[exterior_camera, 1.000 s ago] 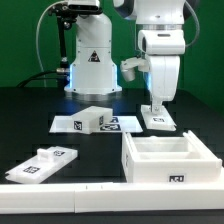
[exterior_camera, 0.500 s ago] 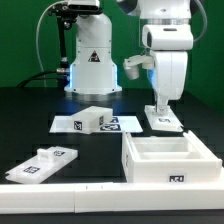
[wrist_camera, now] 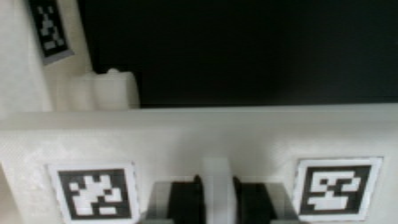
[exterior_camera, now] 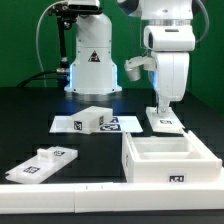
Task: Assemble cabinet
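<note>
Claw (exterior_camera: 157,110) narrowed to a slit. Its dark fingertips (wrist_camera: 178,200) pinch a thin white rib of the small tagged cabinet panel (exterior_camera: 163,124), which is held above the black tabletop (exterior_camera: 30,125). From the claw, in the exterior view: cabinet box body (exterior_camera: 170,160) near at 6 o'clock; marker board (exterior_camera: 68,125) under a tagged white piece (exterior_camera: 97,116) at 9 o'clock; second panel (exterior_camera: 45,163) at 8 o'clock, before the long white rail (exterior_camera: 50,200).

Green wall (exterior_camera: 15,30), black tabletop (exterior_camera: 25,120) — even, bright light
</note>
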Controlling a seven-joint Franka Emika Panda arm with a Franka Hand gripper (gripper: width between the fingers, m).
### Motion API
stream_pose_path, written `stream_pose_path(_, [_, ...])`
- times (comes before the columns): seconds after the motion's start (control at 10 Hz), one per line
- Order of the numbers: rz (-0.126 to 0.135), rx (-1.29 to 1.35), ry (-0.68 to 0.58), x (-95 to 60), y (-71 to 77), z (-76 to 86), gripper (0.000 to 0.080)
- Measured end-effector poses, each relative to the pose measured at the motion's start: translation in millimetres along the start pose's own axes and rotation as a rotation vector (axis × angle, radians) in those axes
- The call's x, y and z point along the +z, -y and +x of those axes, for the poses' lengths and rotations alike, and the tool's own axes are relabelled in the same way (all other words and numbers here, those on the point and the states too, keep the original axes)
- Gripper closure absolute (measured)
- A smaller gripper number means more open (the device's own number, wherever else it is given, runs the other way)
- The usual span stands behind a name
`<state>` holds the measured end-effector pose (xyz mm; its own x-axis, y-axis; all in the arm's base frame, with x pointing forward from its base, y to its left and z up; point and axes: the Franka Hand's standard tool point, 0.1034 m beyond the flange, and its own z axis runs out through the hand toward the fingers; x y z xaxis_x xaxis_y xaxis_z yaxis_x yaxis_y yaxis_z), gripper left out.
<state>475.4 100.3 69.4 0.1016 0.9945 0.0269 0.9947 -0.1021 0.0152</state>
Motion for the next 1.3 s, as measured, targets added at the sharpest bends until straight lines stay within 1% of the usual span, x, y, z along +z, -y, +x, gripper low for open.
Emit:
stream_pose_path(0.2, [-0.001, -0.014, 0.000, 2.8, 4.7, -6.1, 0.0735])
stream_pose_path(0.3, [0.005, -0.013, 0.002, 3.3, 9.5, -9.1, 0.0735])
stream_pose_path(0.5, [0.009, -0.011, 0.003, 5.2, 13.1, -8.7, 0.0735])
stream_pose_path(0.9, [0.011, -0.019, -0.002, 7.2, 11.5, 0.8, 0.0735])
stream_pose_path(1.3, [0.011, -0.014, -0.002, 7.0, 8.2, 0.5, 0.0735])
